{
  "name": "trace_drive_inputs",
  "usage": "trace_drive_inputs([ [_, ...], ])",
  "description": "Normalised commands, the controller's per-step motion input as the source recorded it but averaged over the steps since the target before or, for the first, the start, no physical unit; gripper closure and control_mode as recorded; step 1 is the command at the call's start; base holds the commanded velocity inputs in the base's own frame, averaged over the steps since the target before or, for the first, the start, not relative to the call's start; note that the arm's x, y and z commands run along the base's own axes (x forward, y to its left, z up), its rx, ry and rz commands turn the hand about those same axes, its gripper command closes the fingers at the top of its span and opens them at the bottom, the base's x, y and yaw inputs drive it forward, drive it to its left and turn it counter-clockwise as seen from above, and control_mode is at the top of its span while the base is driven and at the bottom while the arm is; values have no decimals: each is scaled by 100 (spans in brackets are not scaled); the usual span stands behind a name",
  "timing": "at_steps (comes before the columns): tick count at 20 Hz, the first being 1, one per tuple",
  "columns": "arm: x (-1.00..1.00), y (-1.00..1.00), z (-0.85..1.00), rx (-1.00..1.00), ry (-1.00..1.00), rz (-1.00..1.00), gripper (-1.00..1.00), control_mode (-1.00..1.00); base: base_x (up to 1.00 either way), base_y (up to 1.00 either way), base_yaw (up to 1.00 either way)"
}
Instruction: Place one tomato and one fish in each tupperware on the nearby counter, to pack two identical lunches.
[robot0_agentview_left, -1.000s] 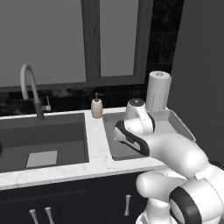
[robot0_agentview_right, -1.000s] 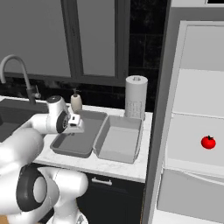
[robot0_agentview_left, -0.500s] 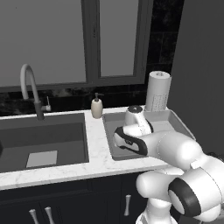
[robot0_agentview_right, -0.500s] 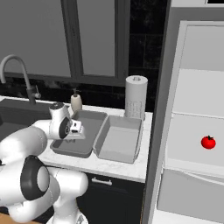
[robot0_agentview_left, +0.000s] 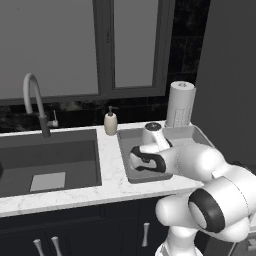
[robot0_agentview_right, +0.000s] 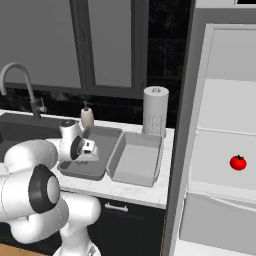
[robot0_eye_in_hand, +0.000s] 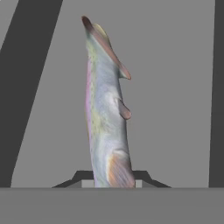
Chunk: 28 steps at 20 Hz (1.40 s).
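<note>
From the hand camera I see the fish (robot0_eye_in_hand: 106, 109) standing lengthwise between my tool (robot0_eye_in_hand: 107, 177) tips, which are clamped together on its head end, grey tray floor behind it. My right base camera adds a tomato (robot0_agentview_right: 238, 162) on a fridge shelf at far right. The tool (robot0_agentview_right: 89, 148) hangs over the darker tray (robot0_agentview_right: 109, 135); the lighter tray (robot0_agentview_right: 135, 159) touches its right side on the tabletop (robot0_agentview_left: 107, 165). A paper towel roll (robot0_agentview_left: 179, 104) crowds the far edge, a sink (robot0_agentview_left: 45, 160) lies left.
</note>
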Motion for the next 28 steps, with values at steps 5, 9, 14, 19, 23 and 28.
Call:
trace_drive_inputs([
  [5, 40, -1, -5, 0, 0, 1, 100, -100, 0, 0, 0],
  [9, 41, 0, -29, 0, 0, 0, 100, -100, 0, 0, 0],
  [14, 23, 0, -19, 0, 0, 0, 100, -100, 0, 0, 0],
  [19, 6, 0, -6, 0, 0, 0, -100, -100, 0, 0, 0],
  [23, -1, 0, 11, 0, 0, 0, -100, -100, 0, 0, 0],
  [28, -27, 0, 55, 0, -13, -2, -100, -100, 0, 0, 0],
])
